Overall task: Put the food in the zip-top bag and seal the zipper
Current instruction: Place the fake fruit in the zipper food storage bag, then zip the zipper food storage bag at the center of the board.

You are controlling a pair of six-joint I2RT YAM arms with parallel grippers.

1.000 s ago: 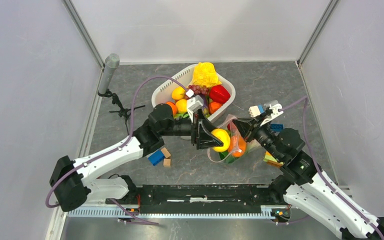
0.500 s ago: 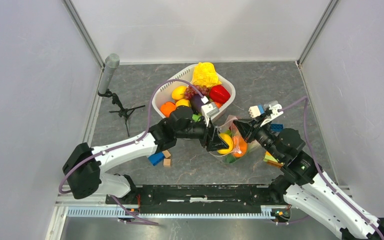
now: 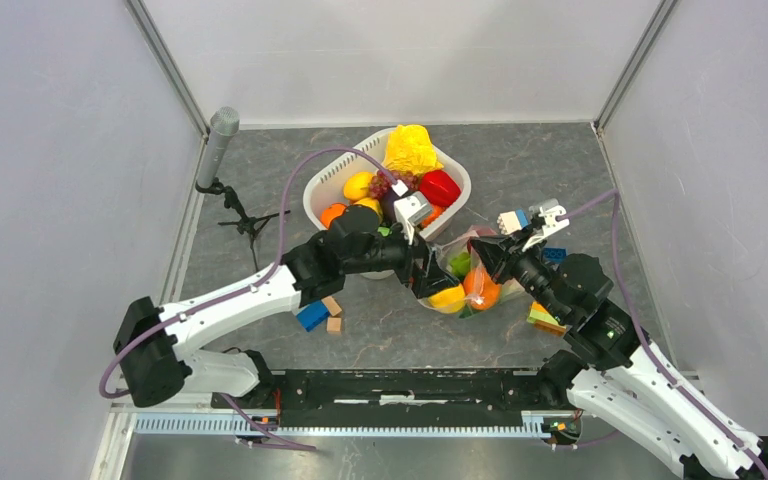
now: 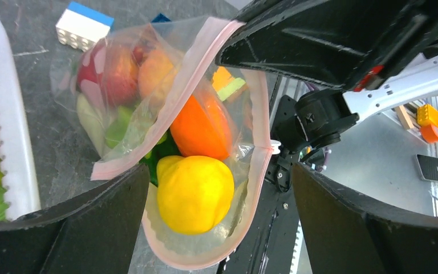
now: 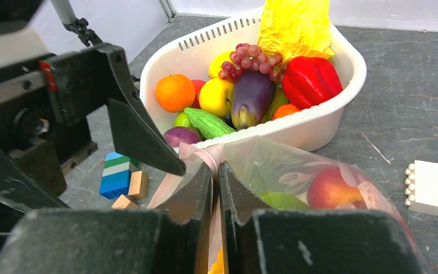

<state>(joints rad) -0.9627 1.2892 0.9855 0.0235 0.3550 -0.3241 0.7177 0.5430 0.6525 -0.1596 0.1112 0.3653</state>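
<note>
Two end effectors meet at the mouth of the zip-top bag [image 4: 120, 85], which lies on the tabletop [image 3: 520, 170] just in front of the white basket [image 5: 319, 123]. Our left end effector [image 4: 219, 188] stands spread wide and grips nothing; its dark fingers [image 4: 91, 222] frame the open mouth from either side. Our right end effector [image 5: 215, 182] is closed narrow, pinching the pale pink zipper [image 4: 177, 97] at the bag's upper lip and holding that edge lifted. Just past the left fingers, a yellow fruit [image 4: 195, 194] sits inside the mouth, against the lower curve of the pink strip. An orange fruit [image 4: 201, 127] touches it deeper in, with green and red pieces packed behind the clear plastic. Outward from the bag, the basket holds more food: purple grapes [image 5: 255, 60], a red pepper [image 5: 311, 80], an eggplant [image 5: 251, 97], an orange [image 5: 174, 91] and a crinkled yellow piece [image 5: 293, 25] at its far end. Near the bag we see a white-and-blue block [image 5: 433, 188] on one side and a blue block [image 5: 114, 171] with tan blocks [image 5: 138, 184] on the other. Well apart, at the left wall, stands a grey cylinder on a small stand [image 3: 222, 135].
</note>
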